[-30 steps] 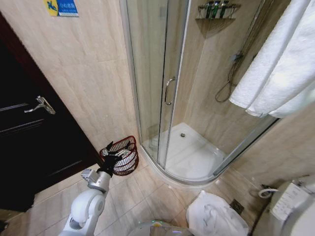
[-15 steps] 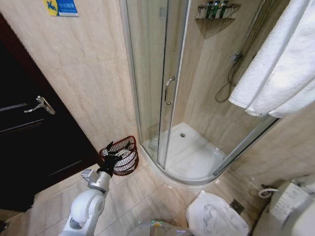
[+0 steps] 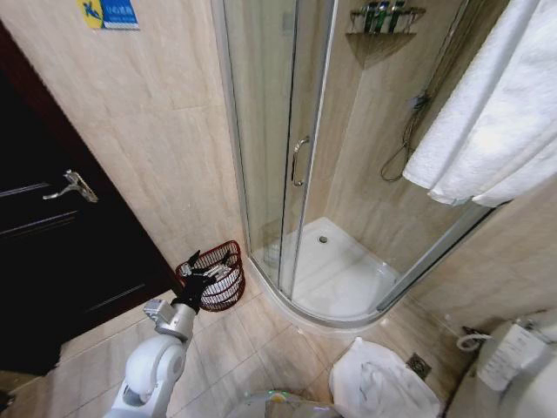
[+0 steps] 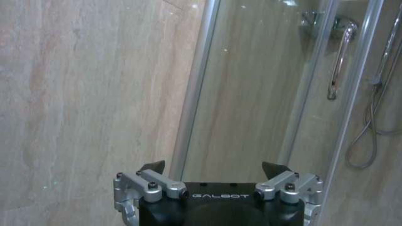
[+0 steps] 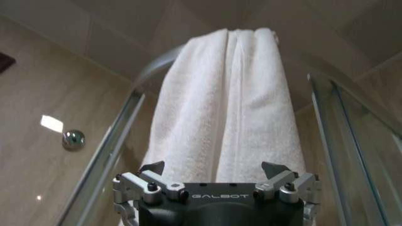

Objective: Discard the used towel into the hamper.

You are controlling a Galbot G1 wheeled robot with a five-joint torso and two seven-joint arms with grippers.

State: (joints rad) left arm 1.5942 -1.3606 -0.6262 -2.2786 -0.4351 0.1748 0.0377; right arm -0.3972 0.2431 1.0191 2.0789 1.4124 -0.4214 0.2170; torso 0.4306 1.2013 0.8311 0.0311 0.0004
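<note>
Soft, even bathroom light, slightly hazy throughout.
The head view bends at its edges; pale reflections streak the shower door (image 3: 270, 139). Beside the white towel (image 5: 223, 108), a bright glare patch (image 5: 52, 123) marks the wall, and the door (image 3: 52, 252) stays dark.

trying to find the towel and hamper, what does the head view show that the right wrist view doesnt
Head view alone: the hamper on the floor beside the shower door, the left gripper open in front of it, and the dark door. Right wrist view alone: the right gripper, open, pointing up at the towel. Both show that white towel draped over the shower frame.
</note>
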